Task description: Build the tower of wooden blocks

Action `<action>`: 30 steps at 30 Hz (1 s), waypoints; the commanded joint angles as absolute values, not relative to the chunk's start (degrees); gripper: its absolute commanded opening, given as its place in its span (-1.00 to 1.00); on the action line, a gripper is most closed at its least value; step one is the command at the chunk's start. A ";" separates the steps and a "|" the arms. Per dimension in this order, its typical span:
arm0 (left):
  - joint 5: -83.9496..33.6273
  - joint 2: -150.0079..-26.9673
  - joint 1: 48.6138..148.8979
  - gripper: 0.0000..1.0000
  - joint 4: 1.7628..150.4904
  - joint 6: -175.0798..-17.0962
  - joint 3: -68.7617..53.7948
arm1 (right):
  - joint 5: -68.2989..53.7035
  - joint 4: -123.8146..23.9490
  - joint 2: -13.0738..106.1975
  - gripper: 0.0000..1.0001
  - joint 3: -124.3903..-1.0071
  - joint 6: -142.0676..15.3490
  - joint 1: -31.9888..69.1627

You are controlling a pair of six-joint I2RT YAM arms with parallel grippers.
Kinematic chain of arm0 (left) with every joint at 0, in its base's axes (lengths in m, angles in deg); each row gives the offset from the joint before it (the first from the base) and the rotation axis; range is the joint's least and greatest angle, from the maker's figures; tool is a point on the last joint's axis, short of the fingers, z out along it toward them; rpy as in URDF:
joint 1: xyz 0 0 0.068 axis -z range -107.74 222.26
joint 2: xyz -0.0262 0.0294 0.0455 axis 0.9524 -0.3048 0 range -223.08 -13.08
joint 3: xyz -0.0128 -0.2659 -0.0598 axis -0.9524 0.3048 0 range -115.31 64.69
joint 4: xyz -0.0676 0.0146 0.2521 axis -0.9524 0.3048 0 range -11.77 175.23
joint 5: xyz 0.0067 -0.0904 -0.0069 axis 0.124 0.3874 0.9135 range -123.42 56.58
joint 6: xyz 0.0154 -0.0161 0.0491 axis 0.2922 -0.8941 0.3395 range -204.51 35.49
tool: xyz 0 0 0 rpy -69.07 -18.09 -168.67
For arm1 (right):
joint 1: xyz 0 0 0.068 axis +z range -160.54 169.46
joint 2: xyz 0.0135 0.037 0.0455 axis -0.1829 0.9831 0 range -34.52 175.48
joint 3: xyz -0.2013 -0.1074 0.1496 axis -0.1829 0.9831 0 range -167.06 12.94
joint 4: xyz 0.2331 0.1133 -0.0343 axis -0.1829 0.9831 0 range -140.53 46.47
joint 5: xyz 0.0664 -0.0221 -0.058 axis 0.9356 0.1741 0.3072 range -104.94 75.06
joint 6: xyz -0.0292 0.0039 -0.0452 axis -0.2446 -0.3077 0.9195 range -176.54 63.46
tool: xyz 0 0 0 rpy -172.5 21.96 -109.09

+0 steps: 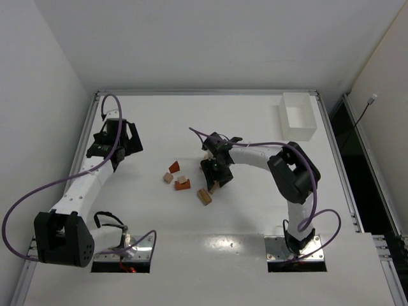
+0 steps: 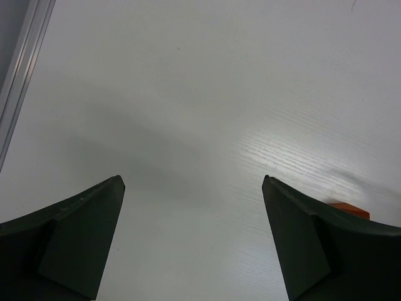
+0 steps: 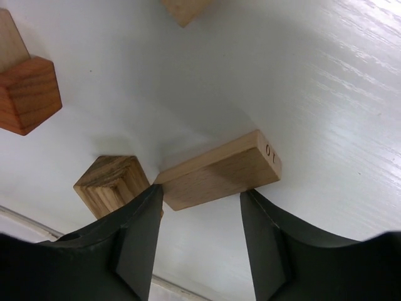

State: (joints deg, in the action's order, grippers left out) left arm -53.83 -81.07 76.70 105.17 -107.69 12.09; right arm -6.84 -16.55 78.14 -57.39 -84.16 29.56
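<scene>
Several small wooden blocks lie loose near the table's middle: a reddish wedge (image 1: 174, 166), a reddish-orange block (image 1: 183, 184) and tan blocks (image 1: 204, 196); a small tan one stands on the reddish-orange block. My right gripper (image 1: 214, 180) is low over them. In the right wrist view a pale rectangular block (image 3: 216, 169) marked "10" lies flat, and my right gripper (image 3: 200, 191) is open with its fingertips at the block's near long edge. A brown block (image 3: 109, 185) sits just beside the left finger. My left gripper (image 2: 192, 180) hangs wide open over bare table at the left (image 1: 127, 141).
A white rectangular box (image 1: 298, 115) stands at the back right corner. A reddish block (image 3: 28, 94) and another pale block (image 3: 185, 9) lie beyond the right gripper. An orange block corner (image 2: 351, 209) peeks past the left gripper's right finger. A raised rail (image 1: 210, 92) edges the table.
</scene>
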 commanded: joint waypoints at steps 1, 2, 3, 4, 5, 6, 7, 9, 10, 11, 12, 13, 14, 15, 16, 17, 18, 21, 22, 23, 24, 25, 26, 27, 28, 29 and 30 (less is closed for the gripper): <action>-52.67 -79.44 76.04 0.82 103.28 -108.33 12.21 | -15.73 -16.08 79.48 -0.06 -54.04 -84.67 27.35; -52.15 -79.44 76.04 0.82 103.28 -108.33 12.74 | -16.25 -16.08 78.61 -0.10 -53.25 -84.67 26.56; -52.14 -79.44 76.04 0.82 103.28 -108.33 12.74 | -16.26 -16.08 78.60 -0.14 -53.25 -84.15 26.55; -52.14 -79.44 76.04 0.82 103.28 -108.33 12.74 | -16.26 -16.08 77.73 -0.22 -51.68 -84.14 25.59; -51.53 -79.44 76.04 0.82 102.76 -108.33 12.74 | -16.87 -16.08 76.85 -0.22 -51.14 -83.27 24.80; -51.53 -80.05 76.04 0.82 102.75 -108.33 12.74 | -17.48 -16.08 76.84 -0.25 -50.09 -83.26 24.79; -50.92 -80.05 76.04 0.82 102.75 -108.33 12.74 | -18.01 -16.08 76.06 -0.31 -50.08 -82.57 24.10; -50.91 -80.67 75.51 0.82 102.75 -108.33 12.22 | -18.63 -16.08 75.17 -0.39 -48.60 -81.86 22.86; -50.39 -81.19 75.51 0.82 102.75 -108.33 12.22 | -18.63 -16.08 74.30 -0.35 -48.59 -81.25 21.73; -50.39 -81.20 75.51 0.82 102.75 -108.33 12.21 | -17.93 -16.08 73.68 -0.26 -48.59 -80.55 21.72; -50.39 -81.20 75.51 0.82 102.75 -108.33 12.21 | -17.23 -16.08 72.46 -0.13 -48.07 -79.76 21.02; -50.39 -81.20 75.51 0.82 102.75 -108.33 12.21 | -15.92 -16.08 71.75 -0.03 -48.58 -78.18 21.01; -49.86 -81.72 75.51 0.82 102.23 -108.33 12.21 | -15.30 -16.08 70.87 0.16 -49.37 -77.47 21.01; -49.86 -81.72 75.51 0.82 102.22 -108.33 12.21 | -15.29 -16.08 69.99 0.27 -49.90 -76.85 21.01; -49.86 -81.72 75.51 0.82 102.22 -108.33 12.21 | -14.77 -16.08 68.50 0.47 -50.43 -76.85 21.71; -49.25 -81.72 75.51 0.82 102.22 -108.33 12.21 | -15.28 -16.08 67.97 0.55 -51.13 -76.85 21.72; -49.24 -82.33 75.51 0.82 102.22 -108.33 12.21 | -14.77 -16.08 67.96 0.59 -51.14 -76.85 21.72; -48.54 -83.13 75.51 0.82 101.70 -108.33 12.21 | -13.89 -15.46 67.26 0.68 -51.75 -78.78 21.72; -48.54 -83.74 75.51 0.82 101.70 -108.33 12.21 | -12.32 -15.46 67.26 0.68 -51.75 -79.56 21.72; -48.54 -83.75 75.51 0.82 101.70 -108.33 11.69 | -11.69 -15.46 67.26 0.68 -51.75 -80.27 21.72; -48.54 -84.35 75.51 0.82 101.70 -108.33 11.69 | -10.47 -15.46 66.74 0.68 -52.45 -80.28 21.72; -48.54 -84.88 75.51 0.82 101.70 -108.33 11.17 | -10.46 -15.46 66.73 0.68 -53.24 -81.15 21.72; -48.54 -84.89 75.51 0.82 101.70 -108.33 11.16 | -9.50 -15.46 66.73 0.68 -53.25 -82.20 21.72; -48.54 -84.89 75.51 0.82 101.70 -108.33 11.16 | -10.19 -14.76 66.73 0.66 -53.25 -83.25 22.24; -48.54 -85.41 75.51 0.82 101.70 -108.33 11.16 | -10.19 -13.89 66.73 0.66 -53.77 -85.26 22.24; -48.54 -85.42 75.51 0.82 101.70 -108.33 11.16 | -10.19 -13.88 67.34 0.66 -53.77 -85.98 22.24; -48.54 -85.42 75.51 0.82 101.70 -108.33 11.16 | -11.76 -13.88 67.35 0.66 -53.25 -86.51 22.24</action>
